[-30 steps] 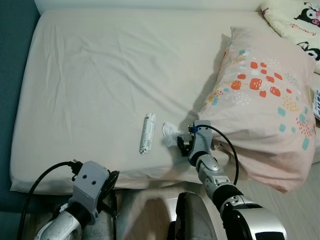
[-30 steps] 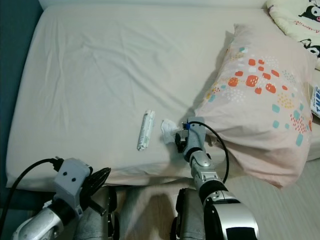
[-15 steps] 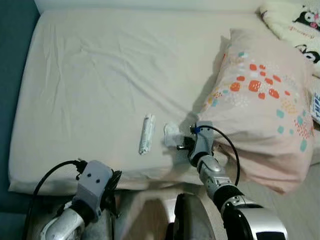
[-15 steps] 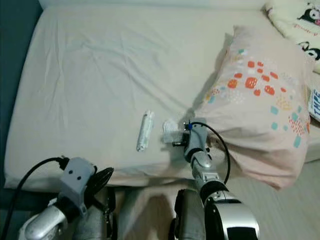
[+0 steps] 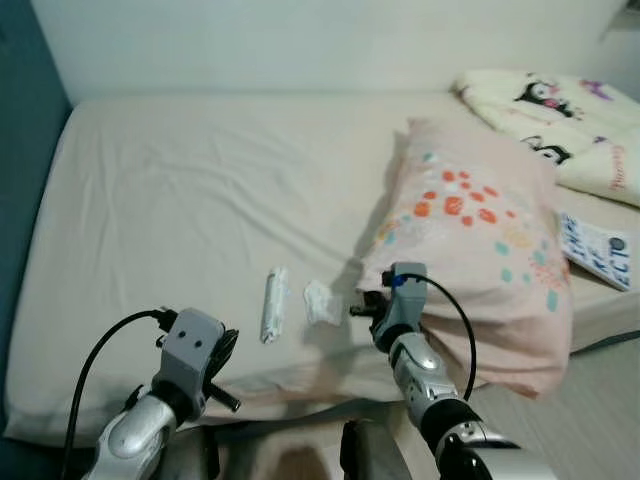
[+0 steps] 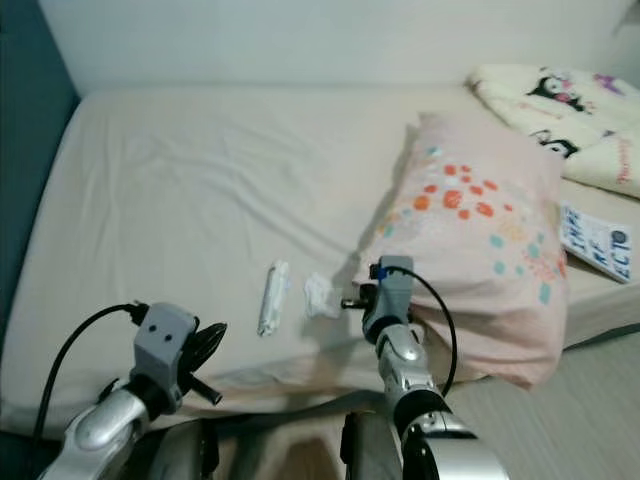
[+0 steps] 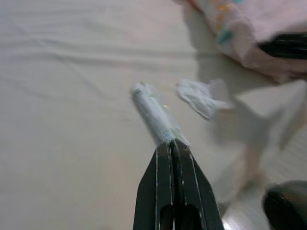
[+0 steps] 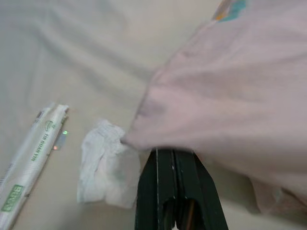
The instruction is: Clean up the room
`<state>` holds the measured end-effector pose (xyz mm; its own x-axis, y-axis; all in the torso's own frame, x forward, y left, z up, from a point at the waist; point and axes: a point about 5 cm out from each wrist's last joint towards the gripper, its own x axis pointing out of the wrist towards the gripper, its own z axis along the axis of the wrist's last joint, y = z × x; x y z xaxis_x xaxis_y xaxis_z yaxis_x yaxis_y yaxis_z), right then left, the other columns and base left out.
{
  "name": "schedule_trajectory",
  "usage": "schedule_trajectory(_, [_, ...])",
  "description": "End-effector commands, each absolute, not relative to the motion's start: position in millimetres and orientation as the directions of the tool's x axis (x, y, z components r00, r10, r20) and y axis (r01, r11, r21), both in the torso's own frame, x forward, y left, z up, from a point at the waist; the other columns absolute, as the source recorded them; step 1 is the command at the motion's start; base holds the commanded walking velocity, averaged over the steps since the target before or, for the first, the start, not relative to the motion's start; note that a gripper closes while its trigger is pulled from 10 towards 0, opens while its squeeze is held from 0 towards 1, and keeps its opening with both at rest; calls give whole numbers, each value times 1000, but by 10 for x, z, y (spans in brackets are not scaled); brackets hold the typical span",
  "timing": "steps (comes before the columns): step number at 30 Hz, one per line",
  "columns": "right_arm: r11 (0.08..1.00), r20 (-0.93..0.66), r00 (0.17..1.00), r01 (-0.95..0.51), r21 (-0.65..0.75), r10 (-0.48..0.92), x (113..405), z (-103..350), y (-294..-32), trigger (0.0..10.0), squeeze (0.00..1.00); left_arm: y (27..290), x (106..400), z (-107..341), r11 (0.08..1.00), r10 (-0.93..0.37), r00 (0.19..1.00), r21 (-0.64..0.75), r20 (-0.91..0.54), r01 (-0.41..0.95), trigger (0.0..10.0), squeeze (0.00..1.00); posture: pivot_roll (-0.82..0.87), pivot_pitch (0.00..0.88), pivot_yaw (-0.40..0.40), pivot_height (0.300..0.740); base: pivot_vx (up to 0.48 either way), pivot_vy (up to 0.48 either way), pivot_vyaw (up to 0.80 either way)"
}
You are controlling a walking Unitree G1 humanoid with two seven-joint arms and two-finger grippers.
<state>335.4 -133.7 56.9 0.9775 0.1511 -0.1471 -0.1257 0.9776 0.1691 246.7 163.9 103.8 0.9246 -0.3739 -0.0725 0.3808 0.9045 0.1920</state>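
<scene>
On the cream bed sheet (image 5: 180, 200) lie a rolled white wrapper with green print (image 5: 272, 303) and a crumpled white tissue (image 5: 321, 300), side by side near the bed's front edge. My right gripper (image 5: 356, 310) is shut, its tips at the lower corner of the pink spotted pillow (image 5: 470, 230), just right of the tissue (image 8: 103, 167). Nothing shows between its fingers (image 8: 160, 187). Low at the bed's front left, my left gripper (image 7: 171, 142) is shut and empty, pointing at the wrapper (image 7: 153, 115) from a short way off.
A cream blanket with cartoon print (image 5: 560, 105) lies at the back right, with a blue-and-white pack (image 5: 595, 250) beside the pillow. A dark teal wall (image 5: 20, 150) borders the bed's left side. Wooden floor (image 5: 610, 400) runs along the right.
The camera has tilted up and pulled back, so the wall and blanket now show. The right gripper stays by the tissue at the pillow's corner. The left arm has risen slightly.
</scene>
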Motion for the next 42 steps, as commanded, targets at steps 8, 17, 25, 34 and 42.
schedule_trajectory(8, [970,-111,968,-211,120,224,3064,462,-1305,0,0,1570,2552,920,894,-400,913,183,-82,408,10000,0,-9,10,-72,597,0,0,0])
schedule_trajectory(17, [975,-132,969,-194,112,208,2956,384,-1307,0,0,1521,2551,897,889,-412,909,190,-66,416,10000,0,-1,23,-79,597,0,0,0])
schedule_trajectory(25, [982,-149,974,-158,106,173,3131,465,-1322,10000,1000,1526,2520,912,902,-383,923,197,-47,384,10000,0,9,83,-117,597,0,0,0])
schedule_trajectory(34, [974,-185,959,-195,115,214,3438,658,-1283,10000,1000,1536,2322,1026,905,-363,931,228,-28,360,10000,0,109,244,-193,597,0,0,0])
schedule_trajectory(42, [961,-238,931,-263,84,276,3536,716,-1163,10000,1000,1654,2099,1174,896,-349,937,281,-34,344,10000,0,189,310,-209,597,0,0,0])
